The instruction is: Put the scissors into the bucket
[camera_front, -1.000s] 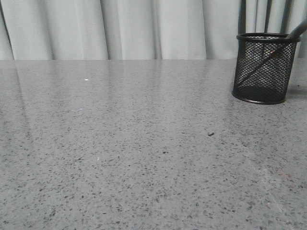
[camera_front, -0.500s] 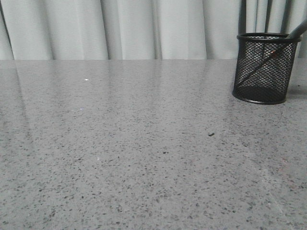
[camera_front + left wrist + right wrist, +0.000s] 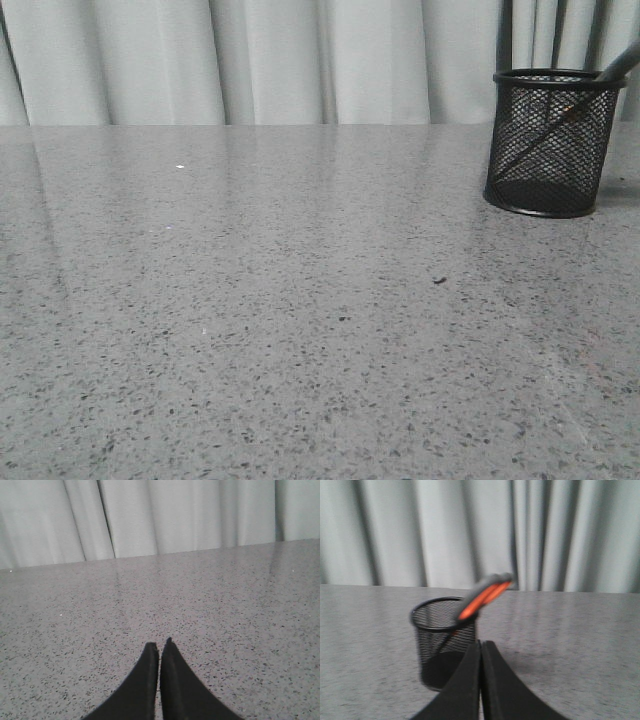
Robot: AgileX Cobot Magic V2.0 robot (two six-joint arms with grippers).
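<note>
The black wire-mesh bucket [image 3: 551, 140] stands upright at the far right of the table. The scissors [image 3: 618, 66] lean inside it, blades down, grey handle sticking out over the right rim. In the right wrist view the bucket [image 3: 440, 630] stands ahead of my right gripper [image 3: 481, 643], apart from it, and the scissors [image 3: 482, 596] show their grey handles lined orange above the rim. My right gripper is shut and empty. My left gripper [image 3: 159, 645] is shut and empty over bare table. Neither gripper shows in the front view.
The grey speckled table [image 3: 300, 320] runs back to a pale curtain [image 3: 250, 60] along its far edge. A small dark speck [image 3: 439, 280] and a white speck [image 3: 180, 166] lie on the surface.
</note>
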